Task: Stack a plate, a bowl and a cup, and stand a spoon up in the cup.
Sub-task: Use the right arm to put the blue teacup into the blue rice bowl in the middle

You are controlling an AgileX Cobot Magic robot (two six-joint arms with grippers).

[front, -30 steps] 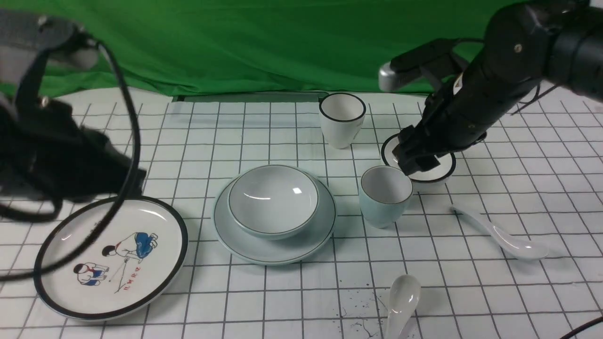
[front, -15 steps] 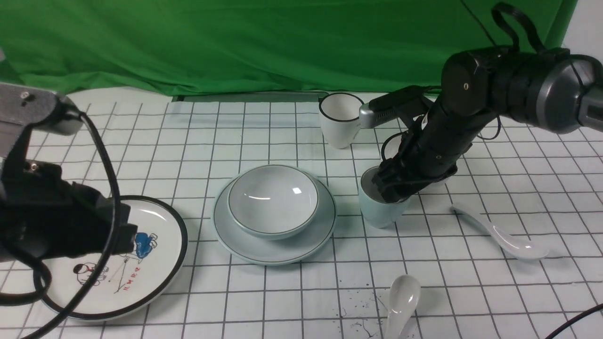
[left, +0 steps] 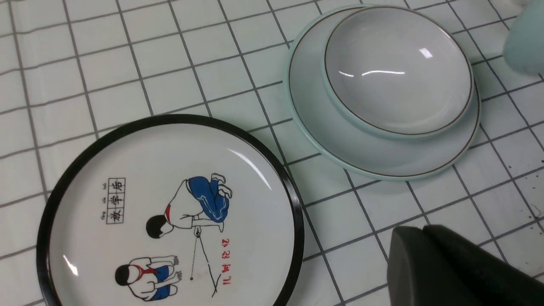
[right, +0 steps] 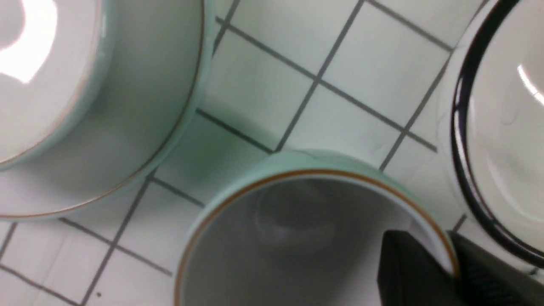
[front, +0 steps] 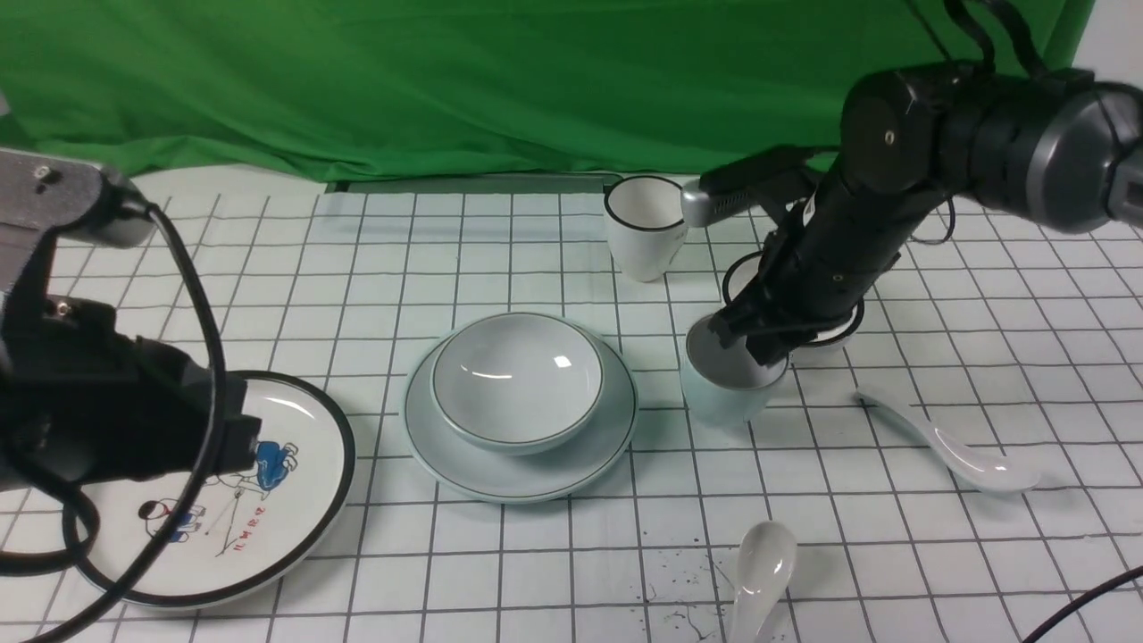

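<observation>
The pale grey-blue bowl [front: 518, 379] sits in the pale blue-green plate [front: 464, 464] at the table's middle. To their right is the blue-green cup [front: 723, 397]. My right gripper [front: 768, 344] is shut on the cup's far rim. In the right wrist view one finger is inside the cup [right: 297, 225] and one outside, with the right gripper [right: 450, 255] pinching the wall. The white spoon [front: 955, 451] lies on the table right of the cup. My left gripper [left: 423, 229] is shut and empty, hovering between the picture plate and the stacked plate [left: 340, 144].
A black-rimmed plate with cartoon children [front: 179, 500] lies front left, partly under my left arm. A white black-rimmed cup [front: 647, 228] stands at the back. A small black-rimmed bowl [front: 839, 330] lies behind my right arm. Another spoon [front: 759, 572] lies at the front edge.
My right gripper came down from above the small black-rimmed bowl onto the blue-green cup and closed on its rim. My left arm drew back and lower over the picture plate.
</observation>
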